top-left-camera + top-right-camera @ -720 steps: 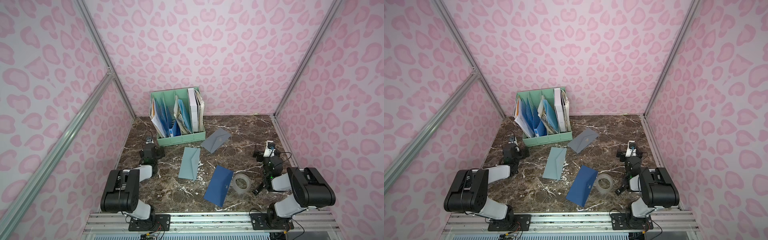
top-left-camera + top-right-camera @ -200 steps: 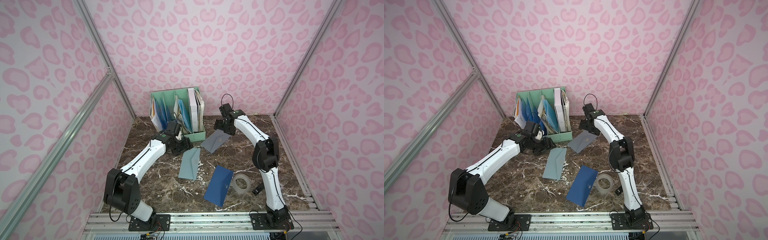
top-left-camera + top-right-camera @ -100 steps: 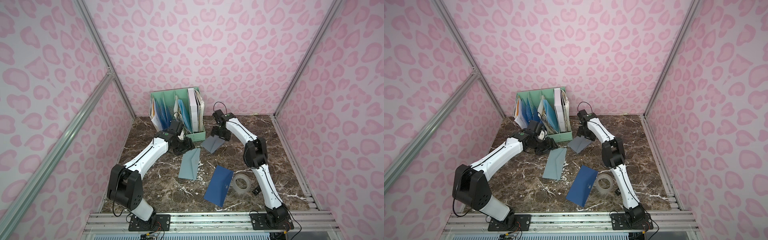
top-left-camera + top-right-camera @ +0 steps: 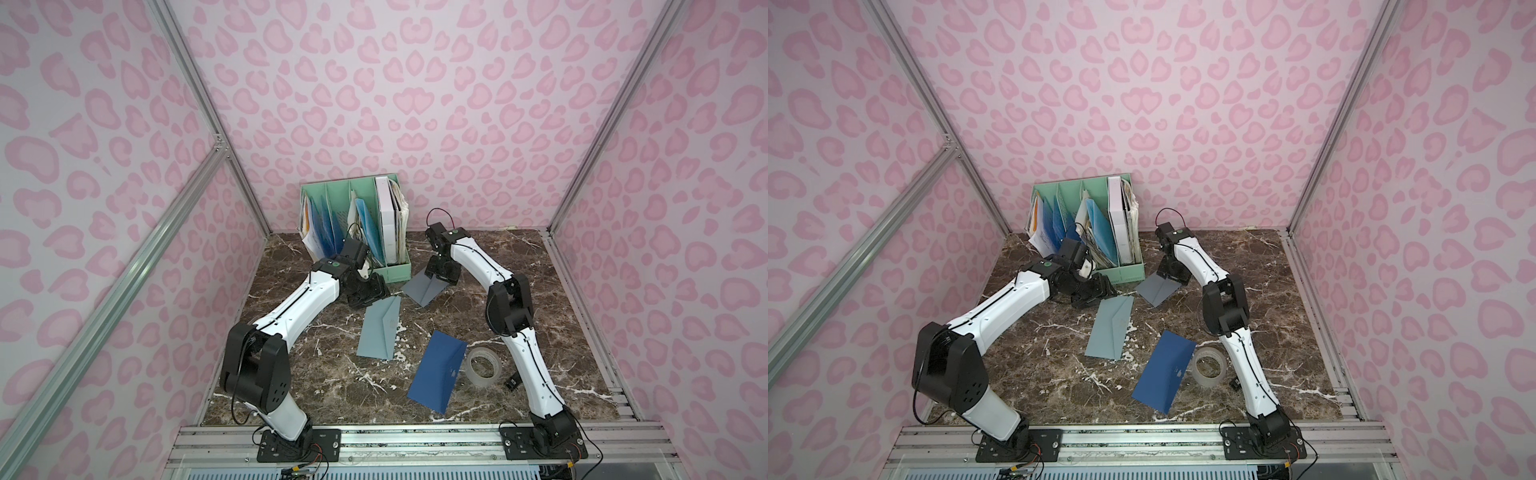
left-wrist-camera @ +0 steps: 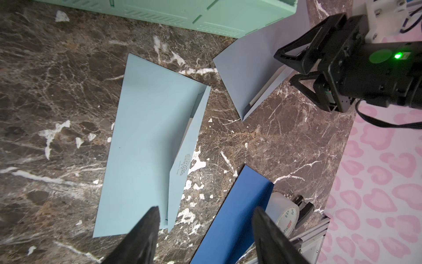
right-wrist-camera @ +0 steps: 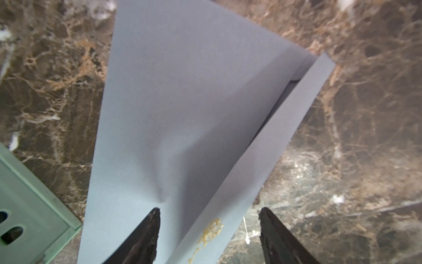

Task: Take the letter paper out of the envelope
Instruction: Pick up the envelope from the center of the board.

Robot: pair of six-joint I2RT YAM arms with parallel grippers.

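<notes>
Jaws stand apart on the left gripper [image 5: 205, 228], above the pale blue envelope [image 5: 146, 137], and on the right gripper [image 6: 209, 228], astride the flap of the grey envelope [image 6: 171, 102], where the letter paper [image 5: 267, 88] peeks out beneath, so closing could pinch the flap alone.

- Both top views looked down from high over the base rail [image 4: 415, 440] toward the back wall [image 4: 395, 104], sharing the whole marble table [image 4: 353, 395].
- Each wrist camera looked out closely past its own fingers [image 5: 146, 230]; both showed the grey envelope [image 6: 182, 114].
</notes>
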